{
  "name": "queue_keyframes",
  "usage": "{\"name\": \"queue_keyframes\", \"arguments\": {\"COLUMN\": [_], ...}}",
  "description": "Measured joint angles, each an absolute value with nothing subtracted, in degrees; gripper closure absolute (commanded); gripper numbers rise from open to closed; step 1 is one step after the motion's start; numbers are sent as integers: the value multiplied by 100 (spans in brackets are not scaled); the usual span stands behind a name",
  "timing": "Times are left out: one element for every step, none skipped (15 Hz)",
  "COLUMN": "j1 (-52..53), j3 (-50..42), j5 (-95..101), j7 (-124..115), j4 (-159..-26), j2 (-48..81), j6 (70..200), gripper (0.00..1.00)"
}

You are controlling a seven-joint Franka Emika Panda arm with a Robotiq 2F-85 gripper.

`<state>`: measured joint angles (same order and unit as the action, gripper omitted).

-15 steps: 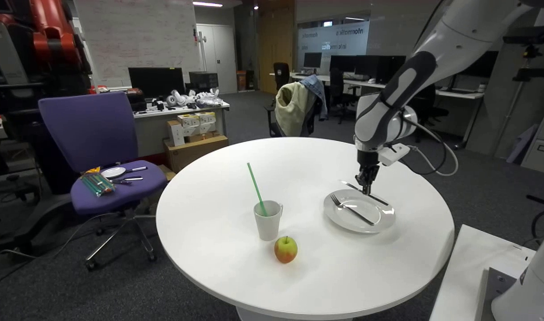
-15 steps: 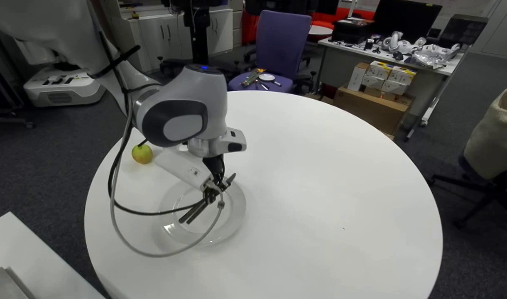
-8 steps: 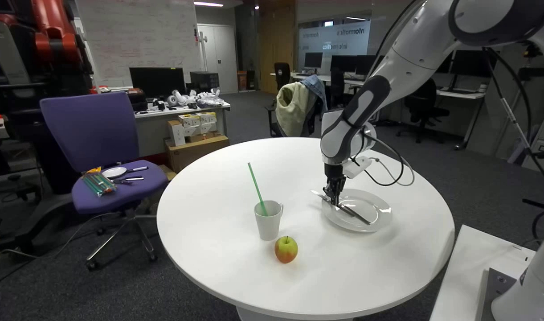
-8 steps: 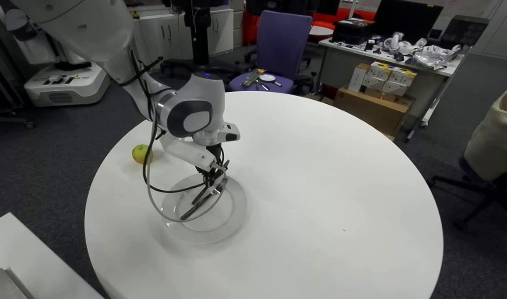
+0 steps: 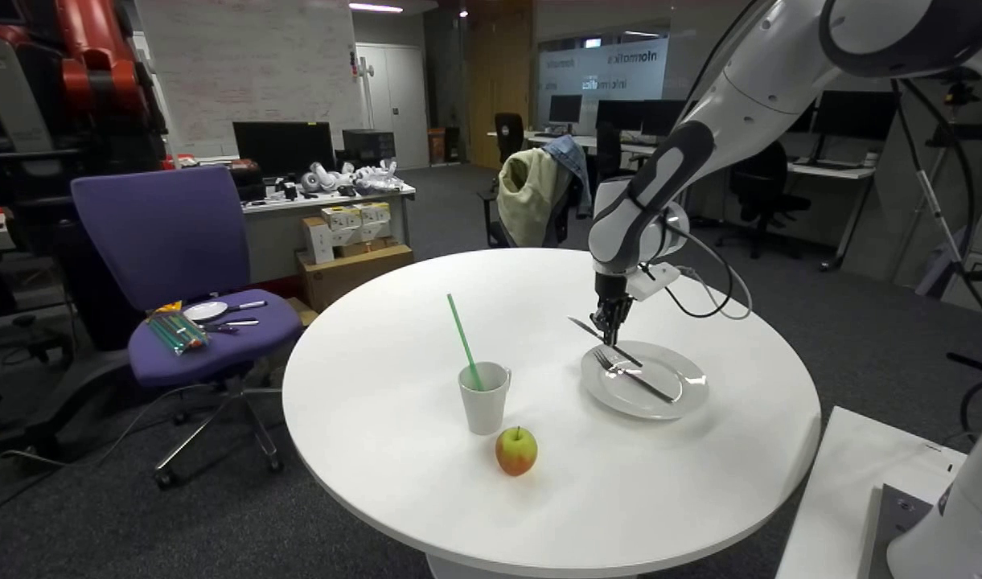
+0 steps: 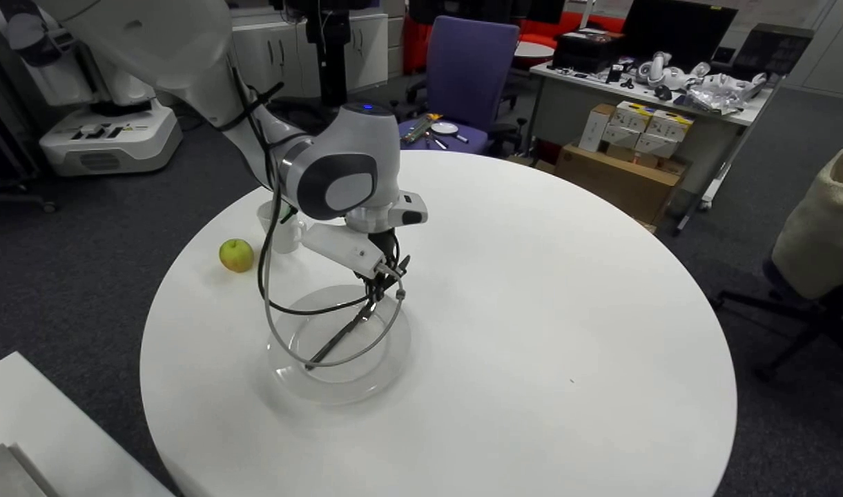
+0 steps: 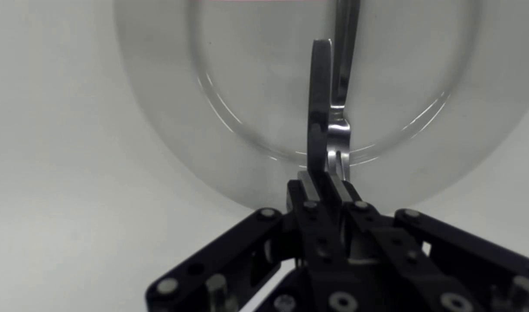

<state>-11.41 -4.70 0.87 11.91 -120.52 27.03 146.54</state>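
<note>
Knife (image 7: 319, 99) pinched in the gripper (image 7: 322, 184), centre of the wrist view.
Carrying seems the step; next likely calls for clearing the fork (image 7: 341, 89).

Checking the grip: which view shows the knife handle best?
Wrist view: it's closest, with the knife handle clear from the fingers to its end. Both exterior views are more distant: in an exterior view it's small over the plate, blade poking past the gripper; in an exterior view it's hard to tell from the fork.
</note>
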Motion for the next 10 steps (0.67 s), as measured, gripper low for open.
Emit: {"name": "queue_keyframes", "arguments": {"j1": [-1173,-1203,-1211,-1211,-1211,-1212,-1212,-1212,-1212,-1216], "j3": [-479,-489,-516,-551,-589,-629,-671,-714,-760,-805], "j5": [87,87,88,88,90,95,100,107,113,114], "j7": [1192,1192,1192,1192,1192,1191,1191,1188,1188,1188], "j4": [-12060,-12086,-12125,-12174,-12222,-12261,-12297,-12325,-12340,-12356], "j2": [2641,2569,2480,2394,2310,2256,2218,2200,2200,2201], "j6": [14653,14653,14650,14643,14625,14598,14547,14472,14365,14252], "gripper": [98,98,98,98,98,98,98,98,98,98]}}
